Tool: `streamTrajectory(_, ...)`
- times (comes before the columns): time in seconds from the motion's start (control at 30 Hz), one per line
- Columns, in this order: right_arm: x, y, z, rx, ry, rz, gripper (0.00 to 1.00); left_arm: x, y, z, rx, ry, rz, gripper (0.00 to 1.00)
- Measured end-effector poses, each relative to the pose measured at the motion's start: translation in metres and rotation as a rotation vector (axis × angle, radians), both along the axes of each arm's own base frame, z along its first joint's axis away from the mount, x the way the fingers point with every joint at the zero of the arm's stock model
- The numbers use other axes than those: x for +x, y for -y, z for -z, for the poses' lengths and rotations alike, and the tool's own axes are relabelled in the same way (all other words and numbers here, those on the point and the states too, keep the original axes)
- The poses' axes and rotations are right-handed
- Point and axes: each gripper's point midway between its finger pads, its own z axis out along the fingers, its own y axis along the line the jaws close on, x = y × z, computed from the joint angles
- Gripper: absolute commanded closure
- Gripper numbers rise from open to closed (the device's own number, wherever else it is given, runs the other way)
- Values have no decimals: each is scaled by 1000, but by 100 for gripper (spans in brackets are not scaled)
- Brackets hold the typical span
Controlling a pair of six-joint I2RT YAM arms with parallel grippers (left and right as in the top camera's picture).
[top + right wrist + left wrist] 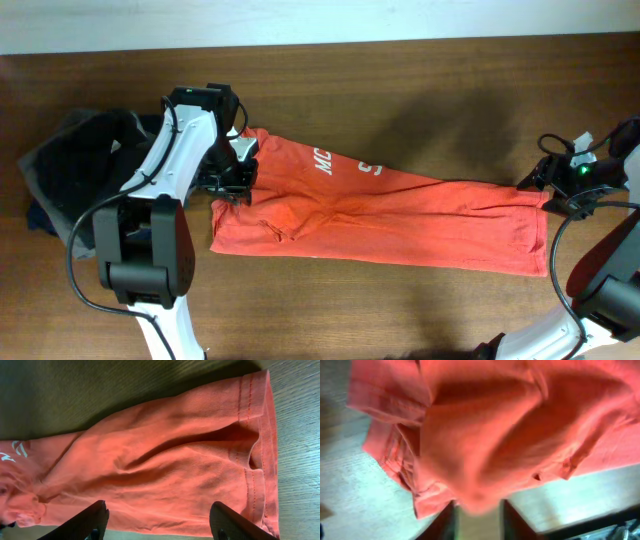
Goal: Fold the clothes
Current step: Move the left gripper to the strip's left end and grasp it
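The red-orange short-sleeved cotton shirt (pixel 400 215) lay stretched across the brown wooden table (pixel 400 90). The fingers of the left gripper (pixel 477 522) stood apart about a bunched fold at the collar end. Those of the right gripper (pixel 159 522) gaped wide above the hem. Lifting the left straight up, I judged, would avoid snagging.
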Motion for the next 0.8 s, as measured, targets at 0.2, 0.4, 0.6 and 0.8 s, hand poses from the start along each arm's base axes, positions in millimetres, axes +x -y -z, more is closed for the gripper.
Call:
streamTrajectory(0.2,0,0,0,0,0,0,30,36,-5,4,-10,144,-18,35)
streamTrajectory(0.4,0,0,0,0,0,0,30,95,-8,1,-37,379,-43,36)
streamTrajectory(0.6,0,0,0,0,0,-1,30,93,-2,0,-60,369,-35,63)
streamTrajectory(0.8,0,0,0,0,0,0,30,100,2,-2,-77,399,-32,50)
